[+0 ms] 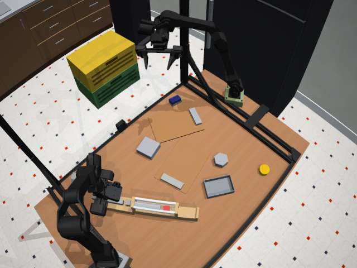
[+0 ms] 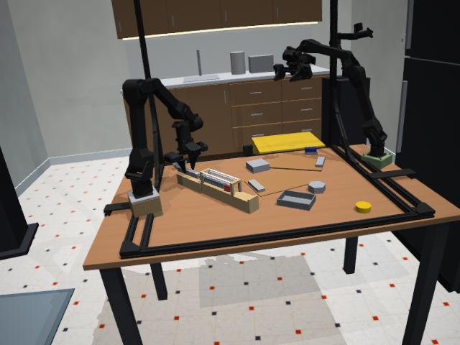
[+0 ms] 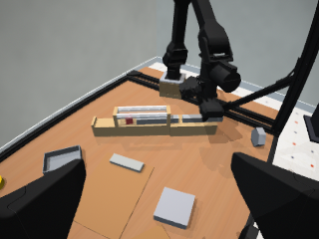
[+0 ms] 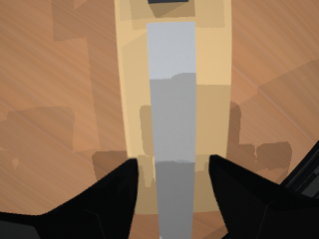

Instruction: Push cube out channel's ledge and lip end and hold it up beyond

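Note:
A tan channel point(image 1: 152, 206) lies near the table's front edge, with a small red cube point(image 1: 166, 207) inside it under white rails. Its short ledge with a raised lip point(image 1: 188, 213) is at the end away from the right arm. A long grey bar point(image 4: 171, 139) lies along the channel's open end. My right gripper point(image 4: 173, 164) straddles the bar's near end with its fingers open and a gap on each side; it also shows in the exterior view point(image 2: 185, 157). My left gripper point(image 1: 157, 62) is open and empty, high beyond the table's far edge.
A grey tray point(image 1: 218, 186), a grey hexagon point(image 1: 220, 159), a yellow disc point(image 1: 264, 169), a grey block point(image 1: 148, 147), two grey slabs point(image 1: 172, 180) point(image 1: 195, 115) on cardboard sheets and a blue block point(image 1: 174, 99) sit on the table. Yellow and green crates point(image 1: 104, 67) stand on the floor.

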Motion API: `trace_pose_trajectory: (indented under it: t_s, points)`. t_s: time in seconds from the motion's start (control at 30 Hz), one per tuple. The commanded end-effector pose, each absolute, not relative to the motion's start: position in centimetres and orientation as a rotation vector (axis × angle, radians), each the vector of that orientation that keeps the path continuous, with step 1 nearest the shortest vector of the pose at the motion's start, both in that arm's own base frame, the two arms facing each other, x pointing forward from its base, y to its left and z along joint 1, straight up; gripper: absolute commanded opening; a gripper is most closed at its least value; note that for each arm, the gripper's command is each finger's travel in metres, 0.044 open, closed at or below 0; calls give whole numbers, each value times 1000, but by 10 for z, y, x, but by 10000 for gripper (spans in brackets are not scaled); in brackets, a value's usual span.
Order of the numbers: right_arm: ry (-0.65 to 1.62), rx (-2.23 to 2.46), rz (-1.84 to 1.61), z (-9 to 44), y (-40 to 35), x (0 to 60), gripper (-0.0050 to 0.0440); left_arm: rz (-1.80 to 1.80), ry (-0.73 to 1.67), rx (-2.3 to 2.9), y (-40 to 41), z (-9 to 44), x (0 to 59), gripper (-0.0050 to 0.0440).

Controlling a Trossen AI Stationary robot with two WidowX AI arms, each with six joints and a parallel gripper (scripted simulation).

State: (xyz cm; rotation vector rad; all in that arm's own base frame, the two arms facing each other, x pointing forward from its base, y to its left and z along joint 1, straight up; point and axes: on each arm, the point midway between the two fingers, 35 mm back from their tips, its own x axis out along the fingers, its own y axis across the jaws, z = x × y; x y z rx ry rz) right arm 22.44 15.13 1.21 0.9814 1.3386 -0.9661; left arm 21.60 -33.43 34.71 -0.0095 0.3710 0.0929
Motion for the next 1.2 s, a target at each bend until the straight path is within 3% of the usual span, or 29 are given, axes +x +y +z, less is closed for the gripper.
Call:
trace_pose_trajectory:
  t_s: [0.0,0.53,0.77,1.17]
  points:
    - [1338,982,-965,13,151,225,200,95,368,-9,-334,347,216,400]
    - [1338,982,-965,13,151,225,200,95,368,-9,-334,347,216,400]
    - [1342,974,-971,74,152,224,200,95,368,-9,-334,347,216,400]
    - [1343,972,-972,86,152,223,200,95,368,-9,-334,347,216,400]
